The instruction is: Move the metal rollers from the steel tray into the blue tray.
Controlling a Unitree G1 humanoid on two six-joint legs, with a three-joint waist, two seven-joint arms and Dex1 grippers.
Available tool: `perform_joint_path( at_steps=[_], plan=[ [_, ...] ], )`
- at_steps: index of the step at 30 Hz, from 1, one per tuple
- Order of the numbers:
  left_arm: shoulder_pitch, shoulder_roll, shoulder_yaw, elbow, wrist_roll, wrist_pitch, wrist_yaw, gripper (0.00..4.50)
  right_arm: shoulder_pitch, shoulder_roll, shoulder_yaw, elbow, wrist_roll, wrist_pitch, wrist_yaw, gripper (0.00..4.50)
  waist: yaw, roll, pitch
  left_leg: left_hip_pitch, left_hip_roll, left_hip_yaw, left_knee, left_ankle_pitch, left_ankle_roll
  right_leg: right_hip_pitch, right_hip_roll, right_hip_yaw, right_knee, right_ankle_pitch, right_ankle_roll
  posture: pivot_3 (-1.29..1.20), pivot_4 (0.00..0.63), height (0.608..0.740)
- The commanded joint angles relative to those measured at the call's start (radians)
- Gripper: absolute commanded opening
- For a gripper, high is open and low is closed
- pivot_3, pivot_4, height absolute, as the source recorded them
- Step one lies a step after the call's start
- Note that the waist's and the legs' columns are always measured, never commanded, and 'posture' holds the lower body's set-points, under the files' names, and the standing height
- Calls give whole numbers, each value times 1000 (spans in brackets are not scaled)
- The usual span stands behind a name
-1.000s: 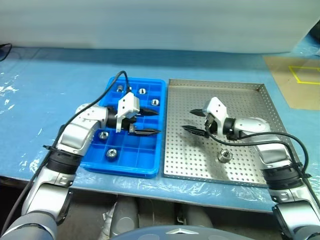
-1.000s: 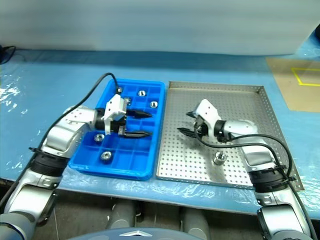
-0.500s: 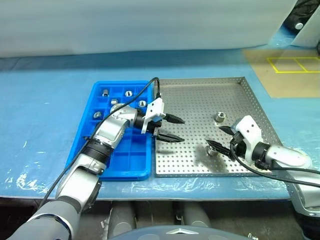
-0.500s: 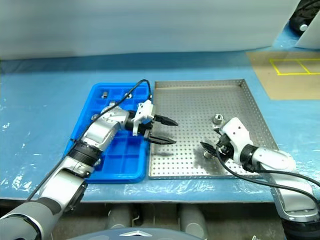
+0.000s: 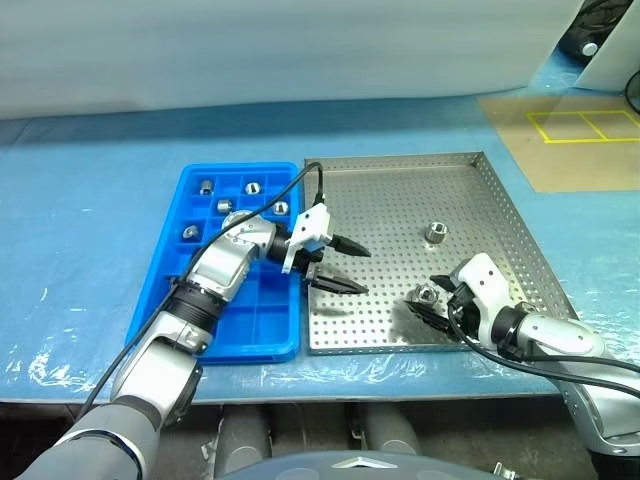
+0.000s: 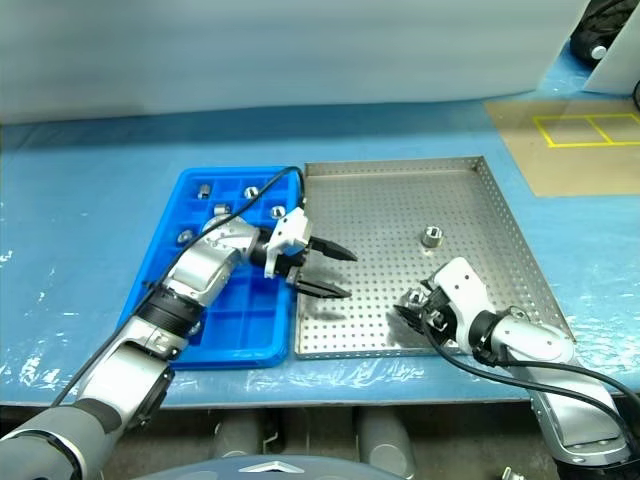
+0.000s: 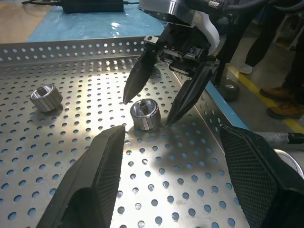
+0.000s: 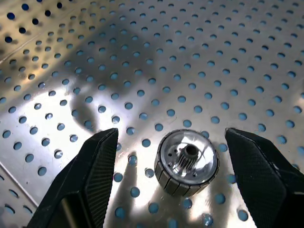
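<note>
Right end effector (image 5: 432,297) open astride 1 roller (image 5: 424,294) on steel tray (image 5: 400,200); left end effector (image 5: 345,270) open; no legible writing.

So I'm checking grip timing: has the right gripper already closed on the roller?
No, the right gripper is open, its fingers clear of the roller between them.

Head looks down; wrists close over steel tray (image 5: 470,190).

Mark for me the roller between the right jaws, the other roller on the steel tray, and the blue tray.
Roller between the right jaws (image 8: 186,162), right wrist view: its top face.
Other roller (image 5: 436,233), left eye view: its top.
Blue tray (image 5: 255,349), left eye view: its near rim.
</note>
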State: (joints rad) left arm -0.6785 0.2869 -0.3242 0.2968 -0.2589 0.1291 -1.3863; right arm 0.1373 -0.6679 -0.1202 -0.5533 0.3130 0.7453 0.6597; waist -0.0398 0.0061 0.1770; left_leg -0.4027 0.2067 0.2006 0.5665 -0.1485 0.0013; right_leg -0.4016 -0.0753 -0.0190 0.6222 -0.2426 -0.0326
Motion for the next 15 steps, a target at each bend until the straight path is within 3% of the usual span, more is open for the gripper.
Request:
perform_joint_path(
  at_steps=[1, 6, 9, 13, 15],
  plan=[
    [21, 13, -2, -70, -2, 6, 7, 3310, 20, -5, -2, 13, -10, -40, -4, 3682, 1, 0, 0, 0, 0, 0, 0, 0, 0, 0, 0, 0, 0, 0, 0, -425, 150, 740],
    [50, 14, -10, -87, 12, -3, 22, 3310, 46, 4, 13, 39, -14, -64, -9, 3682, 2, 0, 0, 0, 0, 0, 0, 0, 0, 1, 0, 0, 0, 0, 0, -419, 150, 740],
    [64, 16, -12, -108, 11, 6, 28, 3339, 64, 4, 19, 52, -26, -83, -15, 3065, 3, 0, 0, 0, 0, -1, 0, 0, 0, 1, -1, 0, -1, 0, 0, -418, 150, 740],
    [77, 23, -15, -114, 12, 8, 28, 3339, 64, 2, 29, 56, -48, -87, -40, 1720, 3, 0, 0, 0, 0, -1, -1, 0, 0, 1, -1, 0, -1, 0, 0, -420, 150, 740],
    [82, 27, -16, -121, 12, 10, 26, 3339, 66, 3, 22, 50, -25, -88, -24, 1665, 3, 0, -1, 0, 0, -1, -1, 0, 0, 1, -1, 0, -1, 0, 0, -420, 150, 740]
  ],
)
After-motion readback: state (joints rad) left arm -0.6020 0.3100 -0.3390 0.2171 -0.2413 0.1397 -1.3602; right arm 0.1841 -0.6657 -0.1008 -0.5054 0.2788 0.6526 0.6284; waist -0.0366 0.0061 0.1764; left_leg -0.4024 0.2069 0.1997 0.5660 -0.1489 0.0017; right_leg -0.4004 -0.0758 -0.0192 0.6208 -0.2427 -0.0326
